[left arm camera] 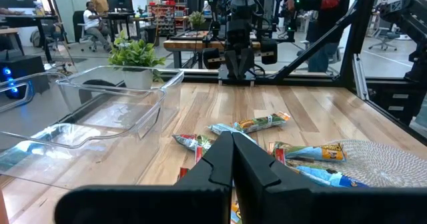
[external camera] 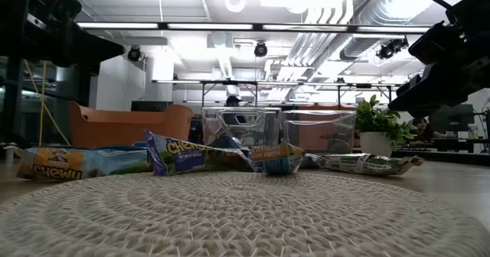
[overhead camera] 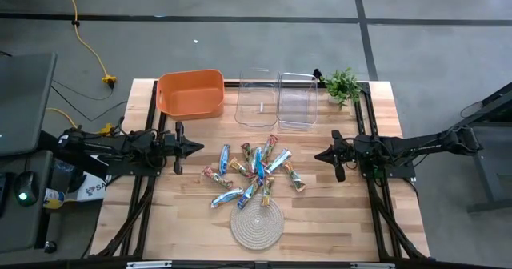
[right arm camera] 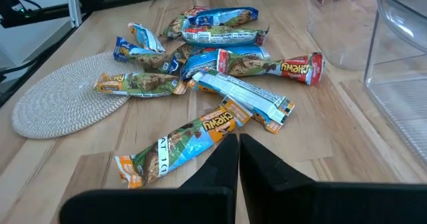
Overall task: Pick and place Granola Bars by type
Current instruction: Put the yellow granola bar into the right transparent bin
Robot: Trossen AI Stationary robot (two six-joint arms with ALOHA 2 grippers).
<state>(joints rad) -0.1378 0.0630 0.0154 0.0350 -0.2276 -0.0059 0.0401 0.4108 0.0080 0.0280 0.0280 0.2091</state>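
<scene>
The Granola Bars [overhead camera: 254,173] are heaped mid-bench, overlapping, so some are half hidden. The rope mat [overhead camera: 257,222] lies by the near edge. The left gripper [overhead camera: 194,147] and right gripper [overhead camera: 322,154] are pressed together, empty, flanking the heap.

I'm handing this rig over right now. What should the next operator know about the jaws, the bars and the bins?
Left gripper: jaws shut, empty, at the table's left side, pointing at the pile.
Right gripper: jaws shut, empty, at the right side.
Granola bars: all in a loose mixed pile mid-table, some overlapping, a few on the rope mat.
Orange bin and two clear bins at the far edge hold no bars.
Done: nothing sorted.
Left: every bar, by type.
</scene>
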